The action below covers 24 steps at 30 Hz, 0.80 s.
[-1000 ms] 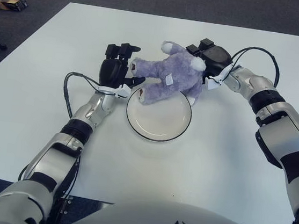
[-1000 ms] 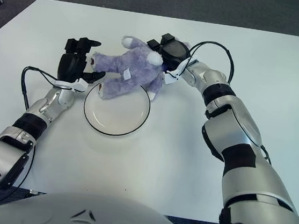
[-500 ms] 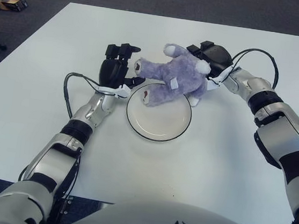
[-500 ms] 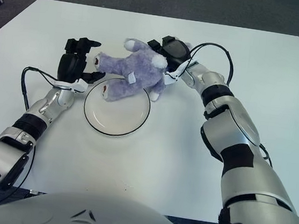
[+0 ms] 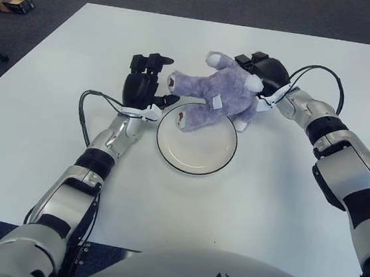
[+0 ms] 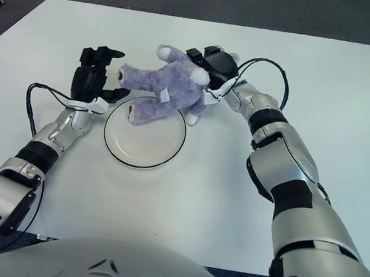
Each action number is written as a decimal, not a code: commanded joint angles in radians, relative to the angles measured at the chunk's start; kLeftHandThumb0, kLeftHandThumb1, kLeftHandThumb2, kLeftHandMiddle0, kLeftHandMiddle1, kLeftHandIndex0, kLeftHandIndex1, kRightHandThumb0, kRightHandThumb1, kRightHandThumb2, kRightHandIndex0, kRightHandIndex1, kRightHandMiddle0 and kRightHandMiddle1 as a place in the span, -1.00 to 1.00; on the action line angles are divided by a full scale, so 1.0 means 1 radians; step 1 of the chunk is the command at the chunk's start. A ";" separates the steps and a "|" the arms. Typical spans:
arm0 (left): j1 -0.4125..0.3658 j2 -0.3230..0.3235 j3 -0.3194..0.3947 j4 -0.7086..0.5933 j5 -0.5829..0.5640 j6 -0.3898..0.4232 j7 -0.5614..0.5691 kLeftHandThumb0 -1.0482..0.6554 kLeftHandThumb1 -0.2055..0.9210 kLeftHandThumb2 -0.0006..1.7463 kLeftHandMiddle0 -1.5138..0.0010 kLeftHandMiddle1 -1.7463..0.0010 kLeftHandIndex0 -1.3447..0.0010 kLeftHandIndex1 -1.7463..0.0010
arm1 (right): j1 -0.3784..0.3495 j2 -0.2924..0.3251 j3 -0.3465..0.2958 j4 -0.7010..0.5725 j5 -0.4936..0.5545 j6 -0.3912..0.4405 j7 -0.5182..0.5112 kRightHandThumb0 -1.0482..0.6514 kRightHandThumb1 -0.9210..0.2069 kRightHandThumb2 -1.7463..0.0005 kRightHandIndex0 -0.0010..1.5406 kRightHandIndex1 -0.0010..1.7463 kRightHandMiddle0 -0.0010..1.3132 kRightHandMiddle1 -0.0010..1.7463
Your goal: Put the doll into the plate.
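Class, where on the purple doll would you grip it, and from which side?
Probably the doll's plump body at its far right end, where the right hand already clasps it. The doll lies sideways, legs over the plate's far rim. The left hand shows open beside its feet.

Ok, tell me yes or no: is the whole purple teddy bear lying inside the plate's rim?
No: the purple teddy bear only overlaps the plate's far edge, its head at the right hand.
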 commanded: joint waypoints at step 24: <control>0.045 -0.012 -0.009 0.060 -0.019 0.011 0.003 -0.43 0.56 -0.08 0.98 -0.32 1.00 -0.49 | 0.042 0.089 -0.363 -0.079 0.447 0.297 0.584 0.23 0.57 -0.87 0.07 0.97 -0.10 1.00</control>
